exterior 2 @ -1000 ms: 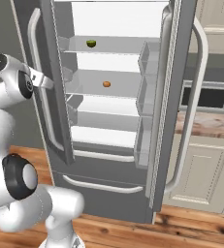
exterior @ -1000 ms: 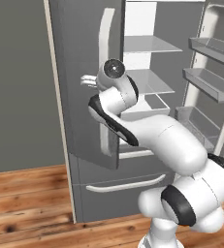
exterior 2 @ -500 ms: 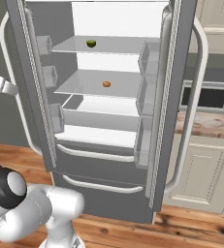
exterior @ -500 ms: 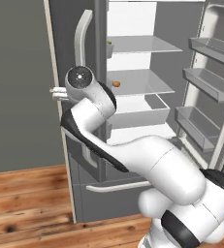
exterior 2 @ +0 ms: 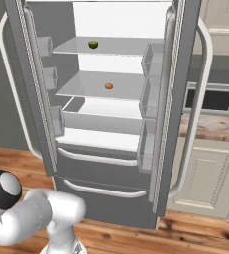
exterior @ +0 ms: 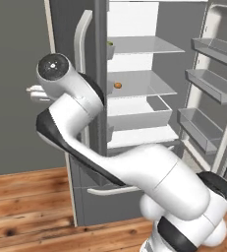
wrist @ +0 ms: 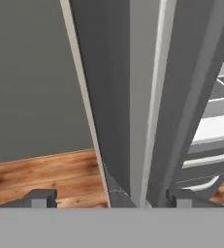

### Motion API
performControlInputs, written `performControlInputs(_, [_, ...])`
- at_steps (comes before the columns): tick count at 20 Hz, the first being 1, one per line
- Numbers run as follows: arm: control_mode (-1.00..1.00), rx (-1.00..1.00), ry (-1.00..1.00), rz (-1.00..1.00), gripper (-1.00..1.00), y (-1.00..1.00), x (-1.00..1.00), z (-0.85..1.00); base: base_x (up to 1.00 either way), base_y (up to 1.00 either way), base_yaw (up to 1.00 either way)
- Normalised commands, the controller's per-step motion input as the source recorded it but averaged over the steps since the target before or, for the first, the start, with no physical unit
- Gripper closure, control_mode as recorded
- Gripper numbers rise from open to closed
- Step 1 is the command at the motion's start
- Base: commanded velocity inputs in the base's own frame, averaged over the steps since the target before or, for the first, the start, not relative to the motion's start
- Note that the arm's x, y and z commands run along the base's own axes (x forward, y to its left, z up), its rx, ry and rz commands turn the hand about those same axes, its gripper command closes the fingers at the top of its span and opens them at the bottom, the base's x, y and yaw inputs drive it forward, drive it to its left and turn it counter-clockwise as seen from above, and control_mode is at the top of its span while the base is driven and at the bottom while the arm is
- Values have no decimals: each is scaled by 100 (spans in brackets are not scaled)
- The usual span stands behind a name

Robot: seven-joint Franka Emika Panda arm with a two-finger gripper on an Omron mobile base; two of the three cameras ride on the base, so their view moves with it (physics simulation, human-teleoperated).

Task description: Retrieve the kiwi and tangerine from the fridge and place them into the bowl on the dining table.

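The fridge [exterior 2: 101, 163] stands with both doors swung wide. A small green kiwi [exterior 2: 93, 44] lies on the upper shelf, and it shows as the kiwi [exterior: 110, 45] just past the door's edge. One shelf lower sits the tangerine [exterior 2: 109, 86], seen from the other side as the tangerine [exterior: 117, 85]. My gripper [exterior: 32, 91] is out to the left of the left door [exterior: 101, 98], mostly behind my own arm. Along the hand, the gripper [wrist: 111, 197] is open, its fingertips [wrist: 40, 197] wide apart on either side of the door's edge [wrist: 137, 97]. The bowl and the dining table are out of view.
The right door [exterior: 213, 74] hangs open with several bins. A counter with cream cabinets [exterior 2: 205, 173] and a small oven [exterior 2: 215, 99] stand right of the fridge. A grey wall [exterior: 16, 98] is at the left, above the wooden floor [exterior: 26, 206].
The left door has swung further open. My arm has swept left with it and its upper part has left the right base view, and the gripper has gone from shut to open.
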Motion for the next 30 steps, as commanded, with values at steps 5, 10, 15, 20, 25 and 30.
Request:
performControlInputs(5, [-100, 28, -6, -19, -100, -77, -93, 0, 0, 0, 0])
performControlInputs(10, [-100, 45, 0, -19, -100, -100, -24, 0, 0, 0, 0])
performControlInputs(15, [-100, 53, 0, -1, -100, -100, 6, 0, 0, 0, 0])
performControlInputs(20, [-100, 61, -2, 0, -100, -90, 11, -1, 0, 0, 0])
performControlInputs(25, [-100, 48, 1, 7, -100, -61, 0, 0, 0, 0, 0])
performControlInputs(30, [-100, 14, -1, 2, -100, -15, 17, 1, 0, 0, 0])
